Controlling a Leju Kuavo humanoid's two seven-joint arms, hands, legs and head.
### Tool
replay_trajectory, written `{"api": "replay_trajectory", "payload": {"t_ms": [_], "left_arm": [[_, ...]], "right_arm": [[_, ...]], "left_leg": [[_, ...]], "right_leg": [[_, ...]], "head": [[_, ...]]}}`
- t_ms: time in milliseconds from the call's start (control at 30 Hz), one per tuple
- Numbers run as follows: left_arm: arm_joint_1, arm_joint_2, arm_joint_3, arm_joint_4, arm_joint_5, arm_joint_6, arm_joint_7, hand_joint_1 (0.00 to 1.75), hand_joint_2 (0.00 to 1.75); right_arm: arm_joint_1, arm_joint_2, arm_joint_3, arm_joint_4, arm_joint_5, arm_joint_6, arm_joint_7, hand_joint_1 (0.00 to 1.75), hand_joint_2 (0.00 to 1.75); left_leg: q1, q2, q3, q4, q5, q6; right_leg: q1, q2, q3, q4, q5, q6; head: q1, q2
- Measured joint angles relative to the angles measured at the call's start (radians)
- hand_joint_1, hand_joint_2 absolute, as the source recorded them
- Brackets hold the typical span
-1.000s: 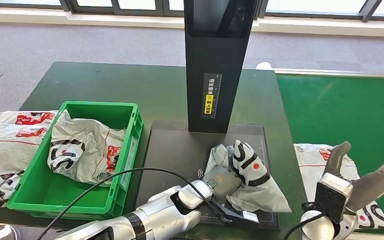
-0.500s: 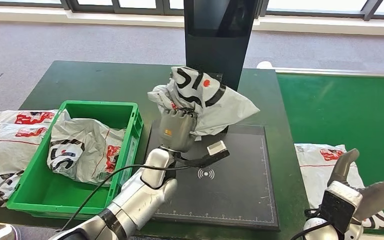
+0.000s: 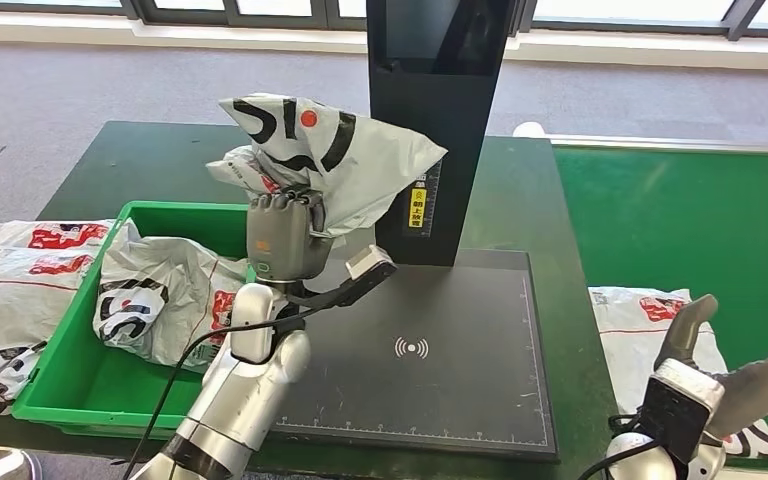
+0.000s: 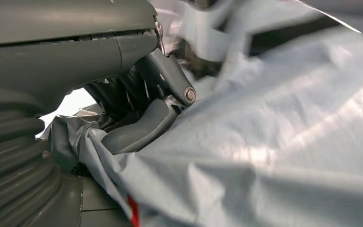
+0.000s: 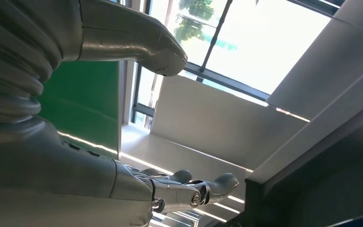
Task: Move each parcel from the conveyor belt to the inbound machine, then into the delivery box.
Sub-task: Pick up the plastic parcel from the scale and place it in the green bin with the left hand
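Grey poly-mailer parcel (image 3: 330,160), printed in black with a red dot, raised in the air above the gap between the green delivery box (image 3: 260,262) and the black scanner platform (image 3: 430,350) of the inbound machine, in front of its dark column (image 3: 438,120). Left hand (image 3: 282,235) grips the parcel from below, fingers (image 4: 168,75) buried in the film. Right hand (image 3: 730,385) at lower right, fingers spread, holding nothing, above a parcel on the conveyor belt (image 3: 680,220). A second parcel (image 3: 165,290) lies inside the box.

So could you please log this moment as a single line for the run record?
left robot hand: holds parcel aloft, between scanner pad and green box | right robot hand: open, idle | box: one parcel inside
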Motion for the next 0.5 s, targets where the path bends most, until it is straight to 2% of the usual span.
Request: {"api": "replay_trajectory", "payload": {"t_ms": [133, 233, 500], "left_arm": [[0.056, -0.031, 0.160, -0.142, 0.025, 0.000, -0.088, 1.75, 1.75], [0.077, -0.045, 0.283, -0.213, 0.065, 0.000, -0.115, 1.75, 1.75], [0.083, -0.057, 0.553, -0.217, 0.137, 0.000, -0.116, 1.75, 1.75]], "right_arm": [[0.006, 0.000, 0.000, -0.001, 0.001, 0.000, 0.008, 0.00, 1.75], [0.018, 0.000, 0.000, -0.008, -0.001, 0.000, 0.015, 0.00, 1.75], [0.031, -0.002, 0.000, -0.023, -0.013, 0.001, 0.028, 0.00, 1.75]], "left_leg": [[0.000, 0.001, -0.001, 0.000, 0.000, 0.000], [0.000, 0.001, -0.001, 0.000, 0.000, 0.000], [0.000, 0.001, -0.001, 0.000, 0.000, 0.000]], "right_leg": [[0.000, 0.001, -0.001, 0.000, 0.000, 0.000], [0.000, 0.001, -0.001, 0.000, -0.001, -0.001], [0.000, 0.001, -0.002, 0.000, -0.001, -0.001]], "head": [[0.000, 0.000], [0.000, 0.000], [0.000, 0.000]]}}
